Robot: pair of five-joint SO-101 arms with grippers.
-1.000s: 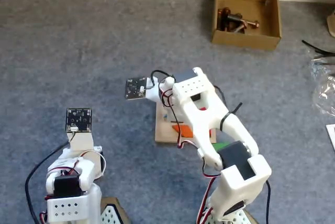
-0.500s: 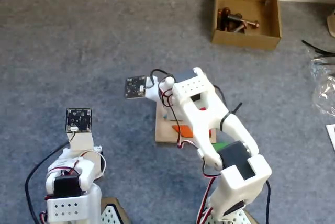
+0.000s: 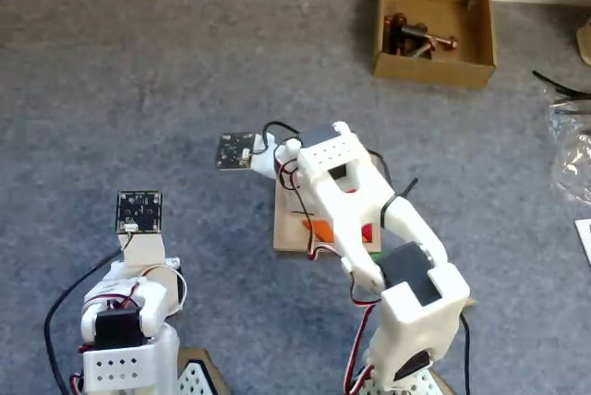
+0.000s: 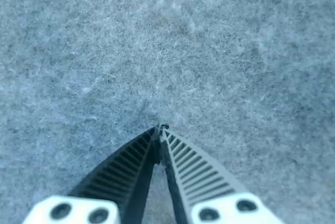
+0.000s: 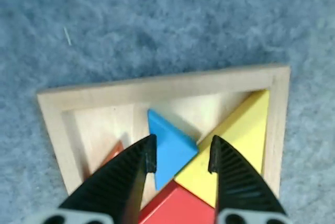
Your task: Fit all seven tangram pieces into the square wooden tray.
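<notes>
The square wooden tray (image 5: 162,85) lies on the grey carpet. In it lie a blue triangle (image 5: 170,145), a yellow triangle (image 5: 243,127), a red piece (image 5: 178,203) and an orange piece (image 5: 112,153). My right gripper (image 5: 181,156) hovers open just over the tray, one finger on each side of the blue triangle. In the high view the right arm (image 3: 346,192) covers most of the tray (image 3: 288,229); orange (image 3: 319,227), red (image 3: 367,232) and a sliver of green (image 3: 373,248) show. My left gripper (image 4: 159,131) is shut and empty over bare carpet at the near left.
A cardboard box (image 3: 434,28) holding copper-coloured parts stands at the back right. Clear plastic wrap (image 3: 572,160) and black cables lie at the right edge. The left arm's base (image 3: 125,330) sits at the near left, with open carpet around it.
The right arm has shifted slightly to the left over the tray. The left arm has stayed still.
</notes>
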